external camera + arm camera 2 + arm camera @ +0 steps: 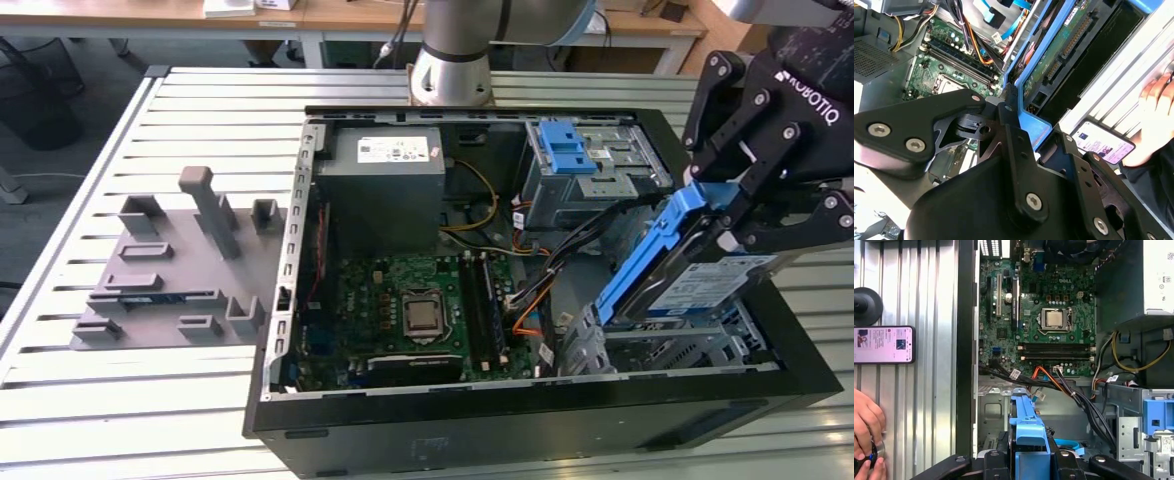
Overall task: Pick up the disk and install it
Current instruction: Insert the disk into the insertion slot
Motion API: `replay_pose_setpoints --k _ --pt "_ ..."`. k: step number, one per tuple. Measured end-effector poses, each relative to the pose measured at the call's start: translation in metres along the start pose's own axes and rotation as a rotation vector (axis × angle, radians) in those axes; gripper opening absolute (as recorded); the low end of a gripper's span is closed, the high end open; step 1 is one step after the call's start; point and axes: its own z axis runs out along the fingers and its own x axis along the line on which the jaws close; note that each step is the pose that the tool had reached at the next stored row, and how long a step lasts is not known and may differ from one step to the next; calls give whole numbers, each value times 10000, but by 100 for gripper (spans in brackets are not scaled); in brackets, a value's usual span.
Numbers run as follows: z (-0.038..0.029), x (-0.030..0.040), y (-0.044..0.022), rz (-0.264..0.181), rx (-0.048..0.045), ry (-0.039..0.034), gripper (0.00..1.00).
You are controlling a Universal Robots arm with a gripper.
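The gripper [754, 235] has its jaws shut tight on the disk [687, 285], so the disk is up in the air and not lying down. It hangs tipped on a slant, with its blue rail on the high side, over the corner of the computer case [534, 425] that is far from the power supply [387, 190]. Just under the disk, inside the case, sits a bare metal cage [667, 350]. I think this is the spot where it should go. The disk is not in the cage yet. So the pick-up part looks done, and the putting-in part is under way. To go in well, the disk would need to line up with the cage and slide in straight. It must also keep clear of the loose wires [534, 290] that run across the case beside the motherboard [414, 310]. In the first wrist view, a phone [884, 345] lies on the counter [929, 405] outside the case wall. A person's hand [866, 425] rests there too, well away from the jaws.
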Motion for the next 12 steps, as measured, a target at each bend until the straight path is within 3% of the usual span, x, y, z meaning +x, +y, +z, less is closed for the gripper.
replay_pose_setpoints --k 12 --pt "37 10 -3 0 0 0 37"
